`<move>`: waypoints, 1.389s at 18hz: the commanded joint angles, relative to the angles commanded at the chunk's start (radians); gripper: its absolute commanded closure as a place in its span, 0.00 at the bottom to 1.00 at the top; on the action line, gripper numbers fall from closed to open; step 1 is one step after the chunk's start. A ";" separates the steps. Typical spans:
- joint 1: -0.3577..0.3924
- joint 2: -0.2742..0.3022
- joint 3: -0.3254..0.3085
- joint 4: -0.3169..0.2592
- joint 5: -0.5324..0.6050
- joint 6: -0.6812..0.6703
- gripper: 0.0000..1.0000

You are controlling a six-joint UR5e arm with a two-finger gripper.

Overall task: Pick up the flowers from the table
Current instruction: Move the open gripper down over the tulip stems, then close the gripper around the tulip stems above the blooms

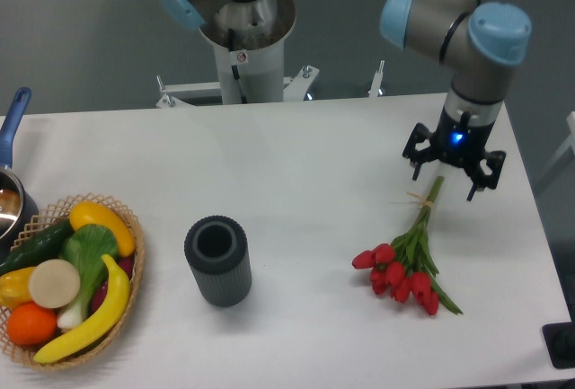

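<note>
The flowers (409,268) lie on the white table (296,164) at the right. Their red tulip heads point toward the front left, and the green stems run up to the back right, tied with tan string near the stem end. My gripper (444,181) hangs from the arm directly over the stem end, pointing down, with a blue light lit on it. Its black fingers (416,170) stand spread apart well above the stems. They do not touch the stems. It holds nothing.
A dark grey ribbed cylinder vase (216,260) stands upright left of the flowers. A wicker basket (133,274) of fruit and vegetables sits at the front left. A pot with a blue handle (11,137) is at the left edge. The arm's base (243,48) stands behind the table.
</note>
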 joint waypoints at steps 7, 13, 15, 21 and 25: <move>-0.011 -0.072 0.023 0.005 0.000 0.002 0.00; -0.014 -0.108 0.028 0.015 0.003 0.003 0.00; -0.015 -0.118 0.034 0.015 0.008 0.006 0.03; -0.025 -0.126 0.032 0.015 0.008 0.026 0.01; -0.031 -0.140 0.034 0.017 0.008 0.028 0.01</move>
